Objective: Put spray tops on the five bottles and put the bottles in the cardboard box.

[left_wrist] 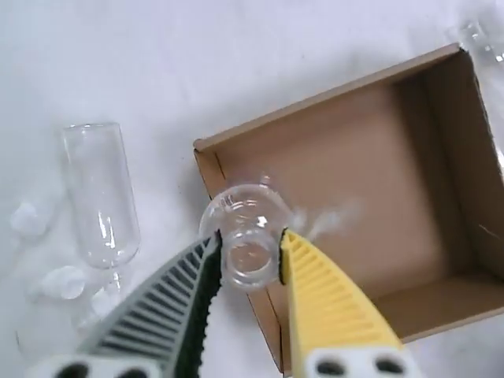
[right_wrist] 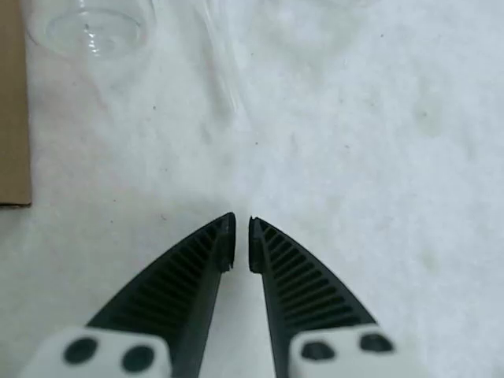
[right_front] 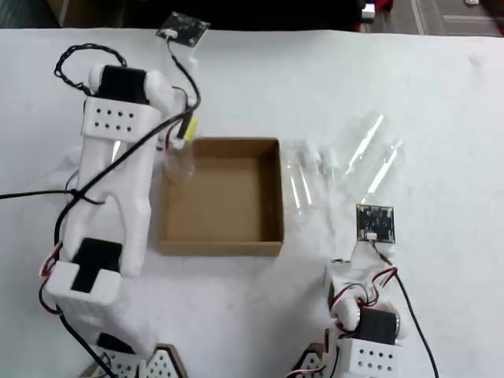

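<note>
The bottle (left_wrist: pixel 240 209) that the coming move depends on hangs in the left gripper (left_wrist: pixel 249 240), whose grey and yellow fingers are clamped on its neck. Its long axis is close to upright. The open mouth points up toward the wrist camera and carries no spray top, and the rounded body points down.

In the high view this bottle is at the far left corner of the cardboard box (right_front: pixel 220 246), just above the left wall. It seems to be partly over the rim and not fully over the floor of the box. The inside of the box therefore lies to the right of the gripper and a little nearer. I judge that a drop from here could catch the wall, so a small shift to the right is needed first.

Another bottle (left_wrist: pixel 98 197) lies on its side on the table (right_front: pixel 441 94) outside the box. More clear bottles (right_front: pixel 378 157) lie to the right of the box.

The right gripper (right_wrist: pixel 242 236) hangs low over the table, near and to the right of the box. Its fingers are almost together with nothing between them, so the left arm is clearly the nearer one.
</note>
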